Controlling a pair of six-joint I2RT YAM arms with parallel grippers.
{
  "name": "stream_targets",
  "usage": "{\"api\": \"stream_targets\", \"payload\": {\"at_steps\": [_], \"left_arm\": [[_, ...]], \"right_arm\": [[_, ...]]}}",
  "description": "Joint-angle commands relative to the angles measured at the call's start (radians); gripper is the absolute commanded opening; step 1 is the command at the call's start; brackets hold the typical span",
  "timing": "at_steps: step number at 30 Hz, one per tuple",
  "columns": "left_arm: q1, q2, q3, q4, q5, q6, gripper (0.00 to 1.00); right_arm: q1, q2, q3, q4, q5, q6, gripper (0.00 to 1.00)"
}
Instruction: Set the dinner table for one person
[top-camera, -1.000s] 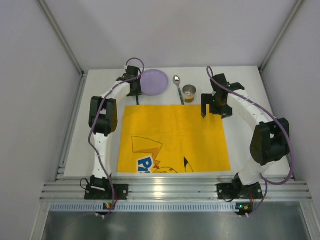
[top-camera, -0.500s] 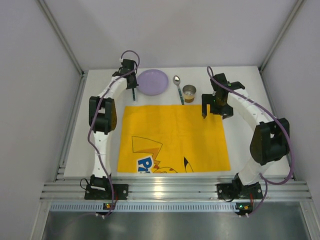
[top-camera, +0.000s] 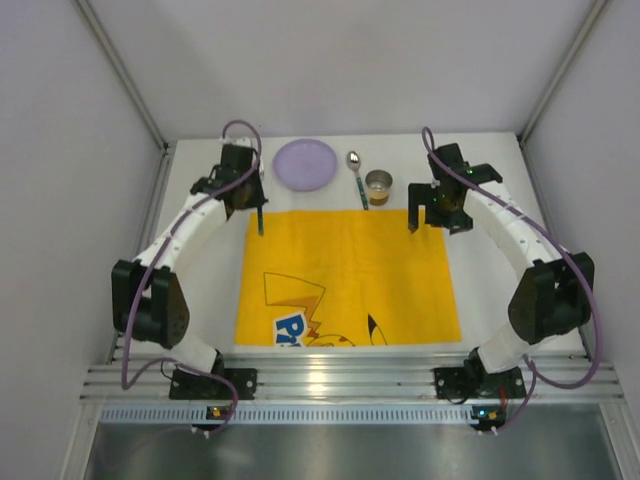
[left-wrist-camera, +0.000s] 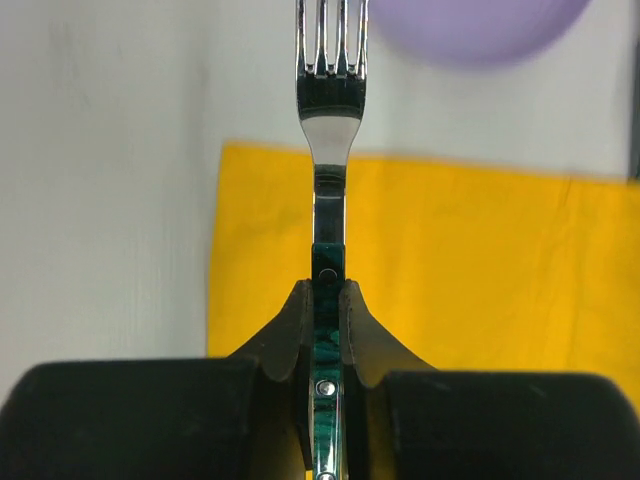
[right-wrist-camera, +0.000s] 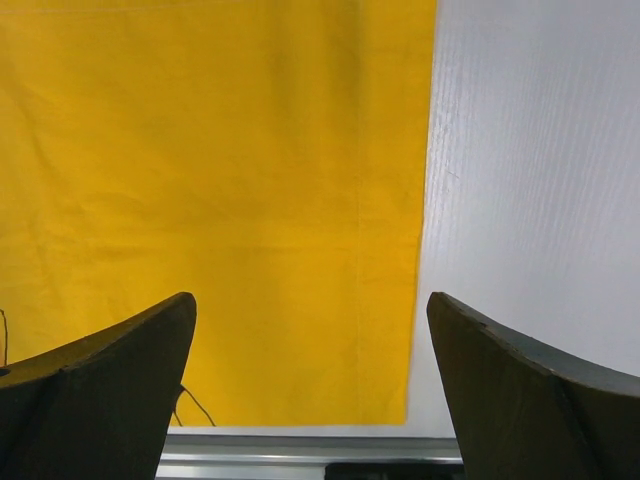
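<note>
- The dinner table (top-camera: 390, 148) is seen in the top view as the white surface under everything else, with silver rails along its near edge.
- A yellow printed mat (top-camera: 345, 275) is spread in the middle of it. The cartoon print is shown in full only by the top view, while plain yellow cloth is nearly all that appears in the two wrist views.
- The right gripper (top-camera: 425, 222) is held over the mat's far right corner. Its fingers are spread wide apart in the right wrist view, with nothing between them. The mat's right edge and bare table are seen below.
- The left gripper (left-wrist-camera: 328, 290) is positioned by the mat's far left corner, and its fingers are pressed together on a green handle.
- A purple plate (top-camera: 306, 163) is placed beyond the mat. Only its blurred edge is caught by the left wrist view.
- A small cup (top-camera: 378, 186) and a spoon (top-camera: 356, 175) are set side by side to the right of the plate, and the cup is shown by the top view alone.
- The fork (left-wrist-camera: 330, 100) is clamped by its handle in the left gripper, with its tines pointed toward the plate. In the top view it is reduced to a thin dark line.
</note>
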Motion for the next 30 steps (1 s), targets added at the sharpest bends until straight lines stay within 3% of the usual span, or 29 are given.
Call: {"api": "stream_targets", "payload": {"at_steps": [1, 3, 7, 17, 18, 21, 22, 23, 27, 30], "left_arm": [[-0.085, -0.131, -0.299, 0.008, 0.052, -0.077, 0.0], [-0.17, -0.213, -0.429, 0.023, 0.026, -0.127, 0.0], [-0.235, -0.279, -0.588, 0.074, 0.029, -0.232, 0.0], [-0.261, -0.247, -0.648, 0.086, -0.009, -0.251, 0.0], [-0.264, -0.239, -0.64, 0.083, -0.012, -0.248, 0.17], [-0.268, -0.244, -0.613, 0.054, -0.036, -0.249, 0.49], [-0.268, -0.248, -0.6, 0.04, -0.052, -0.249, 0.72], [-0.266, -0.259, -0.582, 0.021, -0.082, -0.237, 0.81], [-0.229, -0.215, -0.391, -0.001, -0.136, -0.179, 0.92], [-0.151, -0.1, -0.245, 0.038, -0.083, -0.147, 0.93]], "right_arm": [[0.0, -0.093, -0.009, 0.002, -0.016, 0.003, 1.0], [0.003, -0.127, -0.031, 0.008, -0.027, 0.011, 1.0], [0.005, -0.173, -0.095, 0.016, -0.038, 0.011, 1.0], [0.006, -0.254, -0.19, 0.034, -0.031, 0.011, 1.0], [0.005, -0.257, -0.195, 0.04, -0.033, 0.012, 1.0], [0.006, -0.259, -0.204, 0.048, -0.035, 0.017, 1.0], [0.006, -0.254, -0.203, 0.051, -0.035, 0.018, 1.0], [0.005, -0.251, -0.201, 0.051, -0.036, 0.018, 1.0], [0.005, -0.237, -0.184, 0.049, -0.047, 0.018, 1.0], [0.006, -0.236, -0.173, 0.045, -0.054, 0.015, 1.0]]}}
